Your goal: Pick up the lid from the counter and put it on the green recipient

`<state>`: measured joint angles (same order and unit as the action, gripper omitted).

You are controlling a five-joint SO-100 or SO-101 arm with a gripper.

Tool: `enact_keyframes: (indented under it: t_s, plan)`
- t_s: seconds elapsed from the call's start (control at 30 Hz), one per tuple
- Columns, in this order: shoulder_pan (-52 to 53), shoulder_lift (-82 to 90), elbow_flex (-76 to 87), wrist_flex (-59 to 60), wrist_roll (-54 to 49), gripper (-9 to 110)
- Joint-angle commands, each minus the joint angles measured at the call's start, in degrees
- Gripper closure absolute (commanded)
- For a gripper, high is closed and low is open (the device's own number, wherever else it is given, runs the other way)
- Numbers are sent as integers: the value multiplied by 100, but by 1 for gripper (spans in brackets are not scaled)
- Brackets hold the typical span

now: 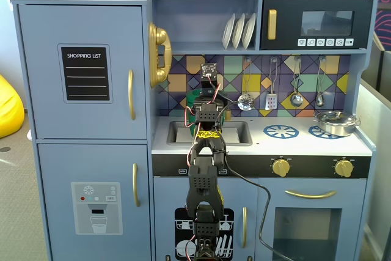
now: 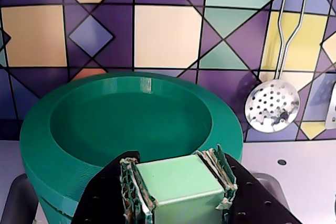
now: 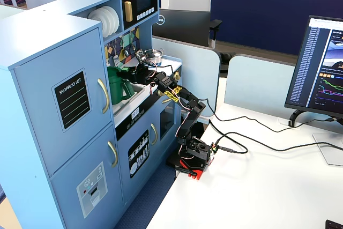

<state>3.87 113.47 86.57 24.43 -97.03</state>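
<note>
My gripper (image 2: pixel 178 195) is clenched on a pale green block, the knob (image 2: pixel 177 184), held between my two fingers (image 2: pixel 132 192) with their torn padding pressed to its sides. I take it for the lid's knob; the disc itself lies below my fingers, out of the wrist view, so I cannot see it.

Just past my fingertips and a little lower gapes the open mouth of the green recipient (image 2: pixel 131 124), its thick rim wide and its hollow dark. In a fixed view the recipient (image 3: pixel 119 82) stands tall at the sink, with my arm (image 3: pixel 177 97) stretched to it from the base on the white table (image 3: pixel 257 186).

Beyond the recipient is the patterned tile wall (image 2: pixel 168 35). To my right a skimmer (image 2: pixel 272 109) hangs against it. In the front fixed view the steel pot (image 1: pixel 335 121) sits well off to my right on the counter (image 1: pixel 305 143).
</note>
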Motion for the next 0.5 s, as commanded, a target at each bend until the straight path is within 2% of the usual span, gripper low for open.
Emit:
enact_keyframes:
  t_s: [0.0,0.03,0.13,0.2,0.33,0.47]
  plan:
    - [-9,272,0,-158,-44,102]
    - [-18,281,9,-158,-35,99]
    - [97,281,-53,-167,-35,76]
    - [149,255,-176,-193,-97,69]
    - [114,352,-589,0,-316,70]
    - [-44,1090,-650,940,-396,71]
